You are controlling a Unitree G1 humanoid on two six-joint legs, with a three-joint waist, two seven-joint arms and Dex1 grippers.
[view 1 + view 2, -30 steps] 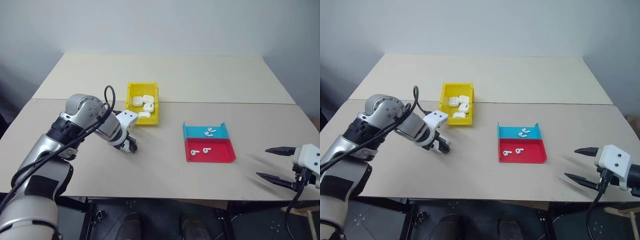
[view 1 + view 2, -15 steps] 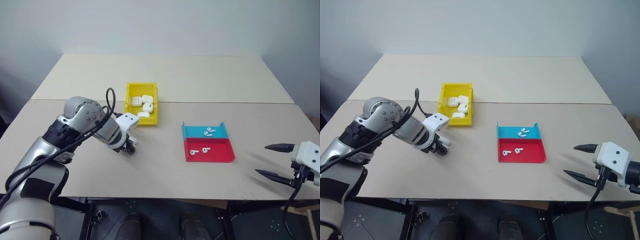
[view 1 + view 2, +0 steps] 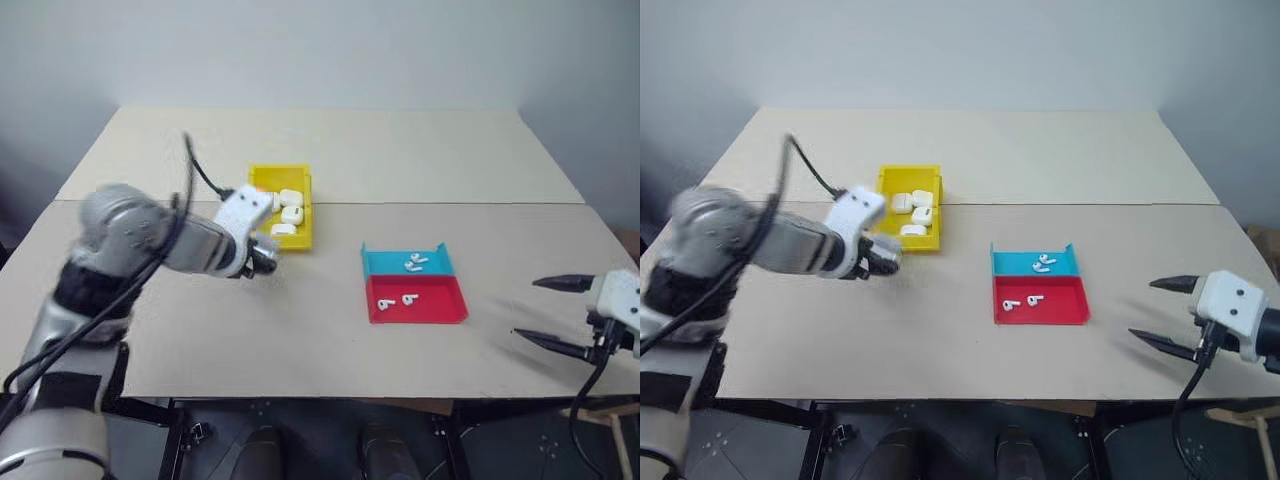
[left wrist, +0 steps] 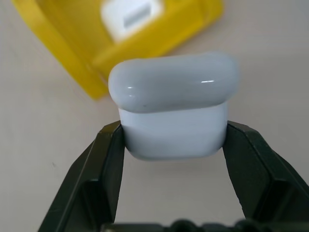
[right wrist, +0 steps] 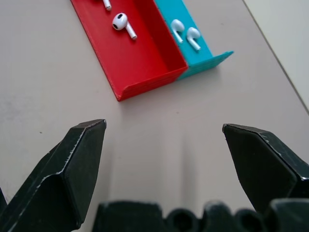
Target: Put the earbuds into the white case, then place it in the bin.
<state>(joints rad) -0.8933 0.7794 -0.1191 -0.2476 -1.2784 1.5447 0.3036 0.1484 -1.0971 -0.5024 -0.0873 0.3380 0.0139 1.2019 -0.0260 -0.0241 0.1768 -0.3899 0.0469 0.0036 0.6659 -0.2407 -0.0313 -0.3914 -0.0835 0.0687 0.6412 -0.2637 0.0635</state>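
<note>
My left gripper [image 4: 174, 136] is shut on the white case [image 4: 174, 106], its lid closed, pinched at the lower half between both black fingers. In the head views it [image 3: 262, 258] hovers above the table just short of the yellow bin's [image 3: 258, 180] near left corner. Several more white cases [image 3: 289, 206] lie inside the bin. Two earbuds [image 3: 416, 263] lie in the tray's blue half and two earbuds [image 5: 123, 23] in its red half. My right gripper [image 5: 164, 131] stands open and holds nothing, near the table's front right edge, short of the tray.
The shallow red and blue tray [image 3: 420, 317] sits right of centre. A seam [image 3: 450, 204] runs across the table behind the tray and under the bin. Bare tabletop lies between the bin and the tray.
My left gripper has lifted off the table with the white case and swung up toward the bin's near corner. The right gripper has stayed open and nearly in place.
</note>
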